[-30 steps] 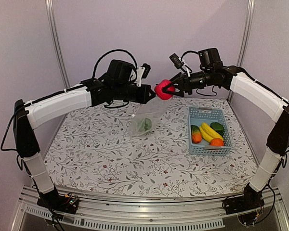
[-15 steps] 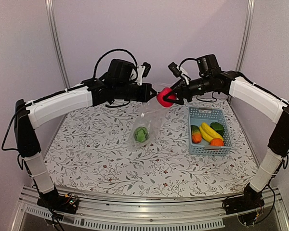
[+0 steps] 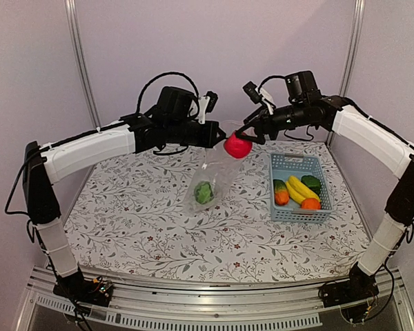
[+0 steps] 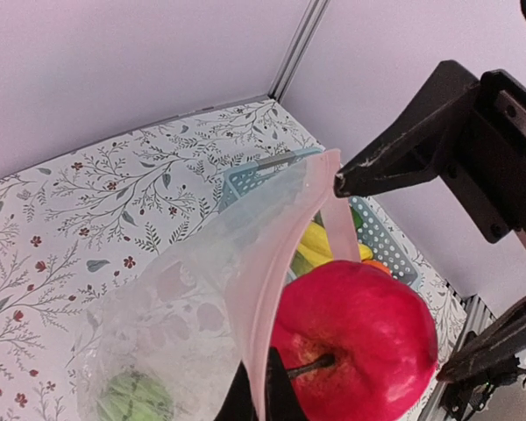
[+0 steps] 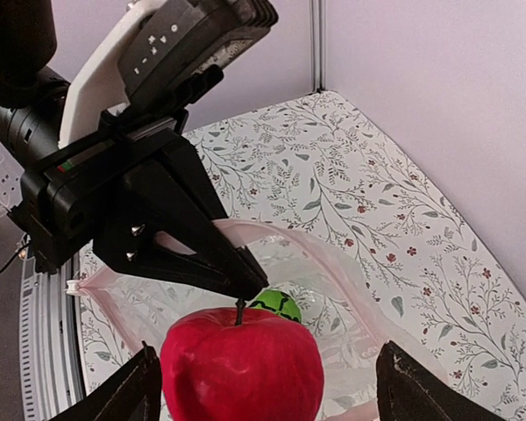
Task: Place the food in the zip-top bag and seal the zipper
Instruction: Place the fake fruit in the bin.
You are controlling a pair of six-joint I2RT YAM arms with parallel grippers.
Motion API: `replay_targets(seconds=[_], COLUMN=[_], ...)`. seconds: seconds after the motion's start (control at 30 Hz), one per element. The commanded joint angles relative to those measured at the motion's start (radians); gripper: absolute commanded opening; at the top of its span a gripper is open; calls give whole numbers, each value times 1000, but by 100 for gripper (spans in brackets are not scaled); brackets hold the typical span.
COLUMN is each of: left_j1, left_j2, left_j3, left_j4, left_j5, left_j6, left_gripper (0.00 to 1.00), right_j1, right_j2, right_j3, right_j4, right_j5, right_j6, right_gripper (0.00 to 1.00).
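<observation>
My left gripper (image 3: 214, 136) is shut on the zipper edge (image 4: 280, 254) of the clear zip-top bag (image 3: 214, 176) and holds it hanging above the table with its mouth open. A green round food piece (image 3: 204, 192) lies at the bag's bottom. The red apple (image 3: 237, 146) is at the bag's mouth, just below my right gripper (image 3: 250, 131). In the right wrist view the right gripper (image 5: 267, 373) is open wide, with the apple (image 5: 241, 368) between the spread fingers and clear of the right one. The apple (image 4: 355, 342) fills the left wrist view beside the left gripper (image 4: 263, 395).
A light-blue basket (image 3: 294, 160) stands on the table's right side. It holds yellow bananas (image 3: 302, 188), an orange (image 3: 310, 203), a carrot-like piece (image 3: 281, 195) and a dark green piece (image 3: 311, 183). The two grippers are close together above the table's far middle.
The right gripper has opened off the apple. The apple has moved down and slightly right, to the bag's mouth. The left gripper still holds the bag's edge.
</observation>
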Motion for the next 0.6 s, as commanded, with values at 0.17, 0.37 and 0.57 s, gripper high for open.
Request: replay_targets(seconds=[0.17, 0.37, 0.57], left_j1=[20, 20, 20], left_j2=[22, 27, 21], left_j3=[32, 32, 31], left_j4=[27, 31, 40], left_j5=[11, 14, 26], left_j6=[3, 1, -4], left_gripper=[0, 0, 0], right_j1=[3, -9, -10], right_j2=[-86, -86, -34], right_j3=[-66, -98, -86], right_j4=[-26, -27, -41], right_j5=[347, 317, 260], right_j6=[21, 90, 160], right_gripper=[74, 66, 62])
